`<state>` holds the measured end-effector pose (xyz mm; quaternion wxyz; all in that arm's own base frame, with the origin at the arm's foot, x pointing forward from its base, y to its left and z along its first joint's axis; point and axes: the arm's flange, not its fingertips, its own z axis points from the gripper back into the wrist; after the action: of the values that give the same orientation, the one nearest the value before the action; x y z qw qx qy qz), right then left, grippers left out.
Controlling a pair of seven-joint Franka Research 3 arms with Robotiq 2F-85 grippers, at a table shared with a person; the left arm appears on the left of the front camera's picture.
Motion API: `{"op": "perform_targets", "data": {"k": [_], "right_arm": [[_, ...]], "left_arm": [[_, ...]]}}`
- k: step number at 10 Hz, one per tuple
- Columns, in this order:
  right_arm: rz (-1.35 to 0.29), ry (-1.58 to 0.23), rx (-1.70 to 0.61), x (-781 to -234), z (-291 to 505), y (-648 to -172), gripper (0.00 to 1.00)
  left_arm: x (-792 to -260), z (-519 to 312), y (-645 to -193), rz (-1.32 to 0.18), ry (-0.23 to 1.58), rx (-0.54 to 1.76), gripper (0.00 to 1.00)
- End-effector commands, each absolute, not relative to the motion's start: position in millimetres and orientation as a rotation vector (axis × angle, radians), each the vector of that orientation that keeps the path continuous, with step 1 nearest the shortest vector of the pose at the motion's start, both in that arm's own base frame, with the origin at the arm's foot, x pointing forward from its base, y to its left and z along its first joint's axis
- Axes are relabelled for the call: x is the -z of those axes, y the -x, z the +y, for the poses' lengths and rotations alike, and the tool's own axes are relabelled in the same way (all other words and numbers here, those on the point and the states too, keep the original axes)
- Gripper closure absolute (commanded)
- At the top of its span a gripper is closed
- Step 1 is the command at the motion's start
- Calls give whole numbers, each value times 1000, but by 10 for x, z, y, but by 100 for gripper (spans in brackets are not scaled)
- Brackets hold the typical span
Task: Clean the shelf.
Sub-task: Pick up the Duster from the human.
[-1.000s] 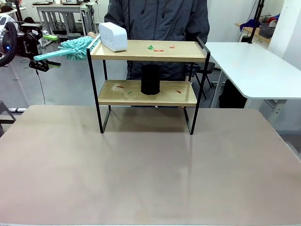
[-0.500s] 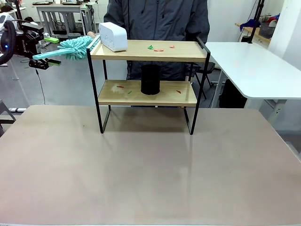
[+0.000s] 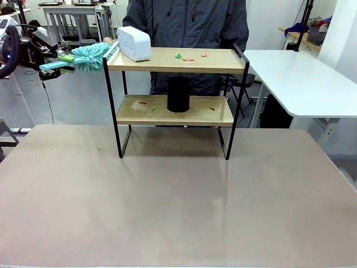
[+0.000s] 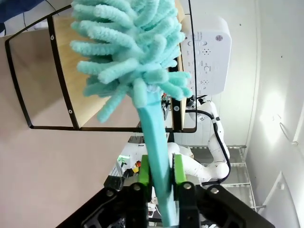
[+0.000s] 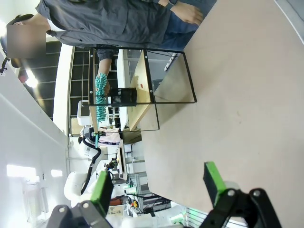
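The shelf stands at the table's far side, with small coloured scraps on both wooden boards. At its upper left corner a teal fluffy duster sticks out sideways. My left gripper is shut on the duster's handle. In the left wrist view the green pads press both sides of the handle, below the duster head, and the shelf lies behind. A person's hand is at the duster's head. My right gripper is open and holds nothing, far from the shelf.
A white box sits on the top board's left end. A black cylinder stands in the middle of the lower board. The person stands right behind the shelf. A white table stands at the right.
My left gripper has shut on the duster's handle, which lay between its open fingers before, and has lifted slightly with it. The right gripper has stayed open.
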<state>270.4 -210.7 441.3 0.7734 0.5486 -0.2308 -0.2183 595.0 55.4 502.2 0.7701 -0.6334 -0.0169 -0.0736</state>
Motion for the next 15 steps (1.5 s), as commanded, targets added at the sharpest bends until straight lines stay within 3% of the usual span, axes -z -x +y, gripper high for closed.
{"op": "perform_targets", "data": {"k": [1, 5, 8, 11, 13, 15], "right_arm": [[-527, -1200, 457, -4410, -2073, -2718, 0], [-527, -1200, 457, -4410, -2073, -2718, 0], [-527, -1200, 457, -4410, -2073, -2718, 0], [-527, -1200, 457, -4410, -2073, -2718, 0], [-527, -1200, 457, -4410, -2073, -2718, 0], [-527, -1200, 457, -4410, -2073, -2718, 0]], "left_arm": [[-5031, 510, -5860, -61, 1350, 190, 100], [-5042, 516, -5822, -67, 1344, 197, 100], [-5170, 759, -5565, -166, 1302, 210, 100], [-5413, 1487, -4157, -320, 1113, 324, 100], [-5193, 1806, -3250, -247, 994, 367, 100], [-4773, 1792, -2905, -81, 919, 378, 100]]}}
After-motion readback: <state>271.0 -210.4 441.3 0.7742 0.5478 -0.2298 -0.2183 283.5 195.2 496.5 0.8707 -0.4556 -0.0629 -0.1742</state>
